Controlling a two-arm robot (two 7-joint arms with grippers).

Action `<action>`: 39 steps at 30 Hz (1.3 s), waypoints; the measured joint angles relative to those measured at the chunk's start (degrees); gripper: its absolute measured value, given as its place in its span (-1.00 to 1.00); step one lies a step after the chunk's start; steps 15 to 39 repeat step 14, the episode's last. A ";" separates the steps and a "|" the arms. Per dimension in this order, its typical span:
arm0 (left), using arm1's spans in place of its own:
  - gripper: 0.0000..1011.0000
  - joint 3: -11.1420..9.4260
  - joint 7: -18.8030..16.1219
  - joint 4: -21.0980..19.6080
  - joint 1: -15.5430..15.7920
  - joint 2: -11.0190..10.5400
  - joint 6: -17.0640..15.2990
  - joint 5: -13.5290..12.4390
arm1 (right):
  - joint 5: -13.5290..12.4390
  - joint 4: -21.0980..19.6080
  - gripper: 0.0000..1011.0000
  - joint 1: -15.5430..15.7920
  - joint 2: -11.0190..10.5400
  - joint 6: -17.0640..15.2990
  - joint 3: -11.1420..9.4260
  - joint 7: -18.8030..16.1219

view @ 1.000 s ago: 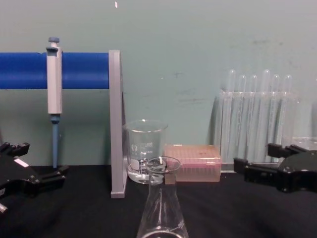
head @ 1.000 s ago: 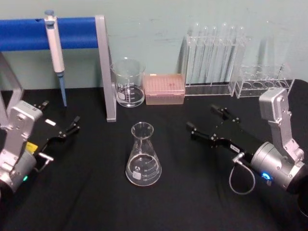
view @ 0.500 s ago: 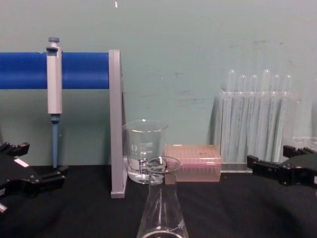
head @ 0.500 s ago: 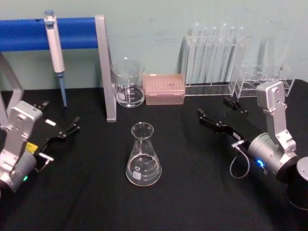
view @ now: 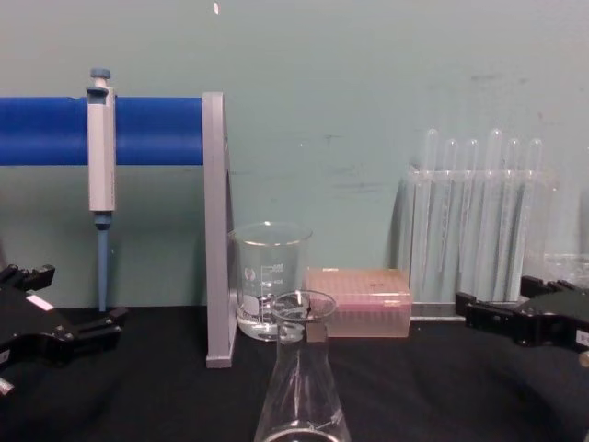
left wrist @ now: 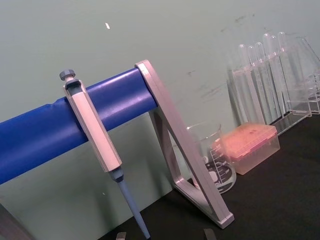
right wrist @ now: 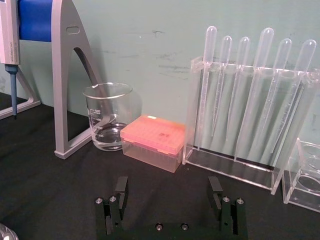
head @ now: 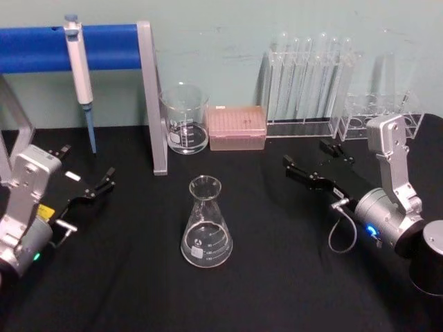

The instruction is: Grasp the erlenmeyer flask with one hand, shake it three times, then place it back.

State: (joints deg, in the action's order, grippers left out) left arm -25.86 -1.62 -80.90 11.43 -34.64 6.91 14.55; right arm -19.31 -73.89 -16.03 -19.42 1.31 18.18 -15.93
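Flask: the erlenmeyer flask (head: 206, 223) stands upright on the black table (head: 277, 277), nearer me than the beaker (head: 185, 119).
My right gripper (head: 310, 166): right of the flask, well apart, jaws spread, empty.
My left gripper (head: 90, 178): left of the flask, jaws apart.

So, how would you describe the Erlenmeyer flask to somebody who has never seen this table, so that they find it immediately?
Start from the black table and the blue bar stand at its back. In front of the stand's grey leg, alone in the middle between the two grippers, stands the erlenmeyer flask. Unlike the straight-walled beaker and the thin test tubes in the clear rack behind it, it is a cone with a narrow neck.
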 joint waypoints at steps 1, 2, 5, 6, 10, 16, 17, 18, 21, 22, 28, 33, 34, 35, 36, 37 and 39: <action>0.98 0.00 0.00 0.00 0.00 0.00 0.00 0.00 | 0.00 0.00 0.98 0.00 -0.01 0.00 0.01 0.02; 0.98 0.00 0.00 0.00 0.00 0.00 0.00 0.00 | -0.01 -0.02 0.98 0.00 -0.05 0.00 0.05 0.04; 0.98 0.00 0.00 0.00 0.00 0.00 0.00 0.00 | -0.03 -0.10 0.98 0.02 -0.10 0.00 0.11 0.11; 0.98 0.00 0.00 0.00 0.00 0.00 0.00 0.00 | -0.03 -0.10 0.98 0.02 -0.10 0.00 0.11 0.11; 0.98 0.00 0.00 0.00 0.00 0.00 0.00 0.00 | -0.05 -0.22 0.98 0.07 -0.16 0.00 0.20 0.25; 0.98 0.00 0.00 0.00 0.00 0.00 0.00 0.00 | -0.07 -0.29 0.98 0.11 -0.20 0.00 0.25 0.32; 0.98 0.00 0.00 0.00 0.00 0.00 0.00 0.00 | -0.07 -0.29 0.98 0.11 -0.20 0.00 0.25 0.32; 0.98 0.00 0.00 0.00 0.00 0.00 0.00 0.00 | -0.07 -0.29 0.98 0.11 -0.20 0.00 0.25 0.32; 0.98 0.00 0.00 0.00 0.00 0.00 0.00 0.00 | -0.07 -0.29 0.98 0.11 -0.20 0.00 0.25 0.32; 0.98 0.00 0.00 0.00 0.00 0.00 0.00 0.00 | -0.07 -0.29 0.98 0.11 -0.20 0.00 0.25 0.32; 0.98 0.00 0.00 0.00 0.00 0.00 0.00 0.00 | -0.07 -0.29 0.98 0.11 -0.20 0.00 0.25 0.32; 0.98 0.00 0.00 0.00 0.00 0.00 0.00 0.00 | -0.07 -0.29 0.98 0.11 -0.20 0.00 0.25 0.32; 0.98 0.00 0.00 0.00 0.00 0.00 0.00 0.00 | -0.07 -0.29 0.98 0.11 -0.20 0.00 0.25 0.32; 0.98 0.00 0.00 0.00 0.00 0.00 0.00 0.00 | -0.07 -0.29 0.98 0.11 -0.20 0.00 0.25 0.32; 0.98 0.00 0.00 0.00 0.00 0.00 0.00 0.00 | -0.07 -0.29 0.98 0.11 -0.20 0.00 0.25 0.32; 0.98 0.00 0.00 0.00 0.00 0.00 0.00 0.00 | -0.07 -0.29 0.98 0.11 -0.20 0.00 0.25 0.32; 0.98 0.00 0.00 0.00 0.00 0.00 0.00 0.00 | -0.07 -0.29 0.98 0.11 -0.20 0.00 0.25 0.32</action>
